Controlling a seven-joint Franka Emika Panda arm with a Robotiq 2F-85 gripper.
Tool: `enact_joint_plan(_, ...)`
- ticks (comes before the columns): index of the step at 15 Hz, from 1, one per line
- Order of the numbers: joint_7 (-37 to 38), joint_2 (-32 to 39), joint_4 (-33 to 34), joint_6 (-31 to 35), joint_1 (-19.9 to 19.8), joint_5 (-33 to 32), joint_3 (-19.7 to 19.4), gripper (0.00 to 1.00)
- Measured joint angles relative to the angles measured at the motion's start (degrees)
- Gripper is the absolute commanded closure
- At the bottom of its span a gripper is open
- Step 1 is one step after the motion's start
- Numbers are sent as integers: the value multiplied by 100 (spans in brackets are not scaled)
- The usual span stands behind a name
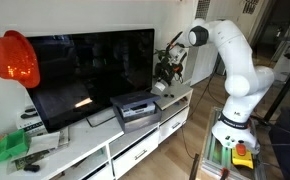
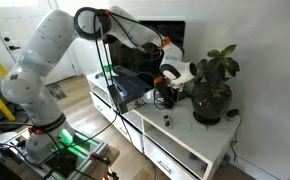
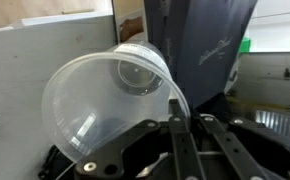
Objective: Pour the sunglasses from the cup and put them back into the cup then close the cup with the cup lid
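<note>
In an exterior view the arm reaches along the white cabinet (image 1: 135,140) past the television (image 1: 85,70) to the potted plant (image 1: 172,57) at its far end, and the gripper (image 1: 164,80) hangs just beside the plant's leaves, on the television side and above the cabinet top; its jaws are too small to read here. In an exterior view from the plant end, the gripper (image 2: 168,82) sits just beside the plant (image 2: 213,80) at leaf height with the pale cup (image 2: 181,72) on the side away from the foliage. A dark shape (image 2: 165,98) lies on the cabinet (image 2: 200,145) below, next to the plant's pot. It may be the sunglasses, though it is too small to tell, and no lid can be made out. In the wrist view the fingers (image 3: 175,130) are drawn close together and appear to pinch the rim wall of the clear cup (image 3: 110,100), which lies tipped well over with its mouth toward the camera and its base (image 3: 135,75) showing through with nothing inside. The pour therefore looks done, and the step in hand is judged to be righting the cup. That calls for a slow wrist roll with a steady pinch, since thin plastic can flex and slip. The cup should stay clear of the leaves and be set down upright on bare cabinet beside the pot, near the dark shape.
</note>
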Motion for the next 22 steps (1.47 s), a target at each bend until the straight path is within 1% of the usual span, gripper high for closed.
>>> enact_joint_plan(5, -9, -511, -769, 1521, 494, -1088, -11, 99)
enact_joint_plan(10, -12, -901, -1536, 3207, 879, -2242, 188, 99)
enact_joint_plan(13, -114, -1054, -1955, 4285, 894, -2748, 514, 99)
enact_joint_plan(15, -266, -1137, -2207, 4883, 827, -2816, 799, 99)
enact_joint_plan(17, -392, -1215, -2406, 5269, 707, -2816, 1082, 99)
enact_joint_plan(18, -447, -1251, -2484, 5388, 635, -2816, 1212, 69)
enact_joint_plan(19, -489, -1277, -2552, 5479, 567, -2816, 1316, 68)
enact_joint_plan(21, -534, -1302, -2642, 5557, 453, -2819, 1456, 56)
enact_joint_plan(22, -562, -1314, -2674, 5560, 396, -2819, 1507, 48)
